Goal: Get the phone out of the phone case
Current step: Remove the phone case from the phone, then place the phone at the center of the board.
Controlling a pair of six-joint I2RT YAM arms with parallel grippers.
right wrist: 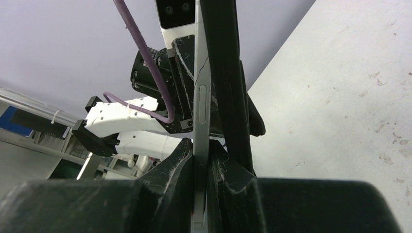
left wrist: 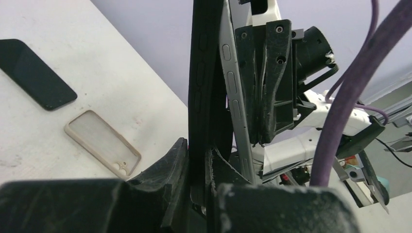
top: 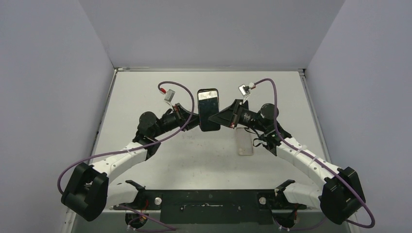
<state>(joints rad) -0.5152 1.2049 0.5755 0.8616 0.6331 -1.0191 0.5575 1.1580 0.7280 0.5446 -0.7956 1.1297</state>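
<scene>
The phone [top: 209, 103] and its black case [top: 209, 90] are held upright above the table's middle, between both grippers. In the left wrist view my left gripper [left wrist: 198, 150] is shut on the black case's edge [left wrist: 204, 73], and the silver-edged phone [left wrist: 229, 73] stands just beside it, partly out of the case. In the right wrist view my right gripper [right wrist: 201, 150] is shut on the phone's silver edge [right wrist: 201, 97], with the black case [right wrist: 226, 73] next to it. In the top view the left gripper [top: 194, 116] and right gripper [top: 224, 116] face each other.
A beige, see-through empty case [top: 244, 143] lies flat on the white table, right of centre; it also shows in the left wrist view [left wrist: 102, 148]. A second dark phone [left wrist: 34, 73] lies flat beyond it. Purple cables loop over both arms.
</scene>
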